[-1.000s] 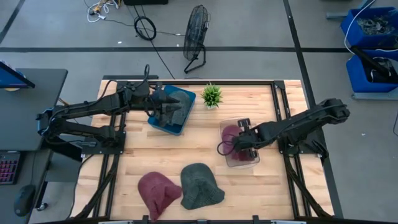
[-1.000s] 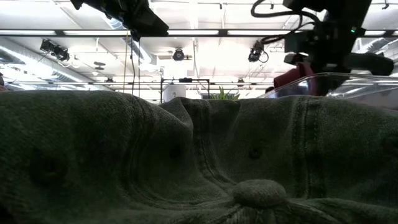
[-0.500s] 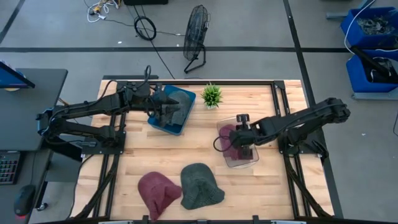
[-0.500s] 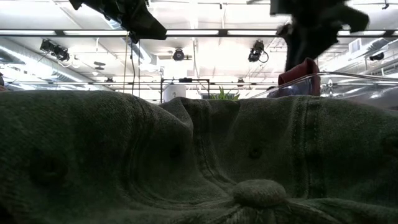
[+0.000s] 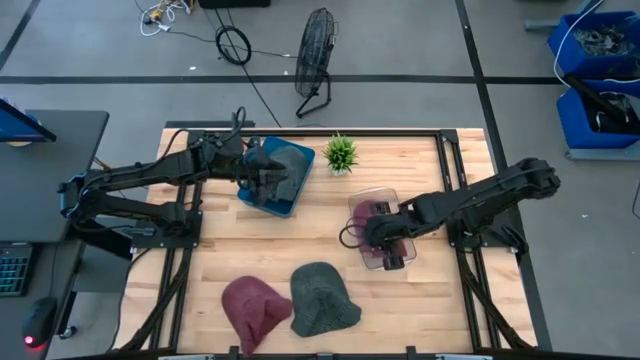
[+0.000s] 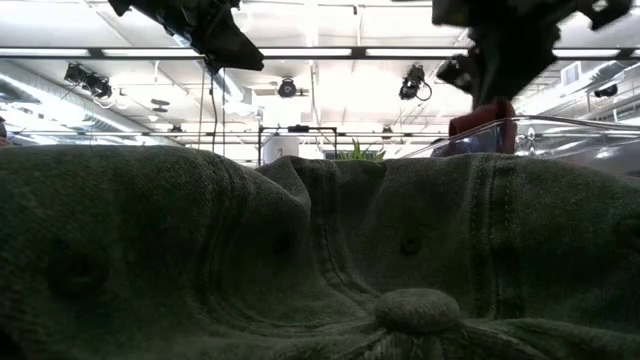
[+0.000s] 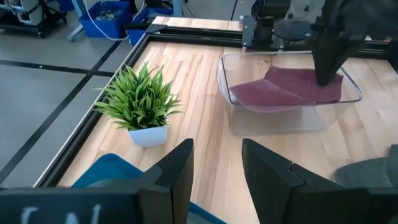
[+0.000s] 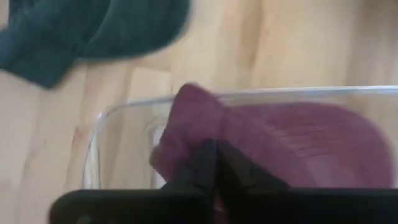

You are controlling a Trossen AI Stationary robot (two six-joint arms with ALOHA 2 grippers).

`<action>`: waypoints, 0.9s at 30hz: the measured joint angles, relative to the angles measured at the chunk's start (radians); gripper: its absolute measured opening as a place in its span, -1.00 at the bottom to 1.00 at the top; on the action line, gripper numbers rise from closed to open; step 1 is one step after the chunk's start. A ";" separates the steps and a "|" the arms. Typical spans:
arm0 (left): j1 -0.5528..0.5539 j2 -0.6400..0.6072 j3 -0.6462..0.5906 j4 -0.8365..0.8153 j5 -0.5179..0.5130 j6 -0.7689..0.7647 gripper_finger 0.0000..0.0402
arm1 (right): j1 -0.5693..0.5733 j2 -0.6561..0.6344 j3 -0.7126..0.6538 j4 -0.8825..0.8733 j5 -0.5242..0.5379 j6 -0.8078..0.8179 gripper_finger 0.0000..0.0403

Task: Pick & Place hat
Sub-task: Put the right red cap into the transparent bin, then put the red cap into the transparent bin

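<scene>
The right gripper (image 5: 381,243) is down inside the clear plastic bin (image 5: 405,198) on the right half of the wooden tabletop (image 5: 330,210), at the bin's near-left part. In the right wrist view its fingers (image 8: 208,165) are pressed together with a fold of the maroon hat (image 8: 292,134) pinched between them, the cloth bunched up against the bin's left wall. In the left wrist view the same hat (image 7: 292,87) lies on the bin's floor, with the right arm standing over its right end.

The left gripper (image 5: 262,172) hovers over the blue bin (image 5: 262,203) at the far left of the tabletop, above the dark grey hat (image 5: 288,160) that lies in it. Its fingers (image 7: 177,168) stand slightly apart with nothing between them.

A small potted plant (image 5: 341,153) sits at the far edge between the two bins. Near the front edge lie two more hats side by side and touching: a second maroon hat (image 5: 255,306) on the left and a dark green hat (image 5: 322,297) on the right. The green one fills most of the low view (image 6: 300,260), with the clear bin's rim showing above it on the right.
</scene>
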 joint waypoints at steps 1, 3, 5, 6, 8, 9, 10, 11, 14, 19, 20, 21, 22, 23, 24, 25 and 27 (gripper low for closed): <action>0.000 0.000 0.000 0.000 0.000 0.000 -0.30 | 0.001 0.009 -0.013 0.013 -0.007 -0.011 -0.96; 0.000 0.000 0.000 0.000 0.000 -0.007 -0.30 | 0.001 0.028 -0.039 0.032 -0.007 -0.019 -0.93; 0.000 0.000 0.000 0.000 0.000 -0.036 -0.30 | -0.002 0.049 -0.064 0.050 -0.001 -0.021 -0.92; 0.000 0.000 0.000 0.000 0.000 -0.055 -0.30 | -0.005 0.064 -0.077 0.055 0.001 -0.023 -0.94; -0.002 0.000 0.000 -0.001 0.001 -0.092 -0.30 | -0.010 0.098 -0.099 0.053 0.004 -0.028 -0.97; -0.005 0.000 0.000 -0.003 0.003 -0.109 -0.30 | -0.013 0.116 -0.108 0.054 0.009 -0.031 -0.98; -0.010 0.000 0.000 -0.005 0.008 -0.116 -0.30 | -0.017 0.131 -0.117 0.056 0.019 -0.033 -0.98; -0.015 0.000 0.000 -0.007 0.017 -0.123 -0.30 | -0.020 0.148 -0.122 0.057 0.020 -0.037 -0.97; -0.037 0.000 0.000 -0.008 0.050 -0.126 -0.30 | -0.032 0.177 -0.120 0.061 0.007 -0.068 -0.96; -0.087 -0.006 0.006 -0.015 0.056 -0.169 -0.30 | -0.056 0.168 -0.061 -0.024 0.052 -0.133 -0.97; -0.100 -0.007 0.015 -0.020 0.056 -0.189 -0.30 | -0.061 0.159 -0.037 -0.058 0.064 -0.137 -0.97; -0.116 -0.009 0.024 -0.025 0.055 -0.205 -0.30 | -0.066 0.146 -0.011 -0.084 0.083 -0.139 -0.96; -0.132 -0.014 0.032 -0.039 0.054 -0.220 -0.30 | -0.070 0.135 0.014 -0.105 0.103 -0.139 -0.95; -0.149 -0.016 0.043 -0.061 0.054 -0.226 -0.30 | -0.073 0.126 0.039 -0.132 0.125 -0.140 -0.95; -0.169 -0.016 0.060 -0.083 0.055 -0.236 -0.30 | -0.077 0.118 0.057 -0.157 0.143 -0.148 -0.93; -0.190 -0.016 0.078 -0.116 0.056 -0.247 -0.30 | -0.081 0.113 0.075 -0.179 0.158 -0.158 -0.92; -0.234 -0.016 0.113 -0.212 0.056 -0.278 -0.30 | -0.088 0.097 0.106 -0.192 0.181 -0.191 -0.90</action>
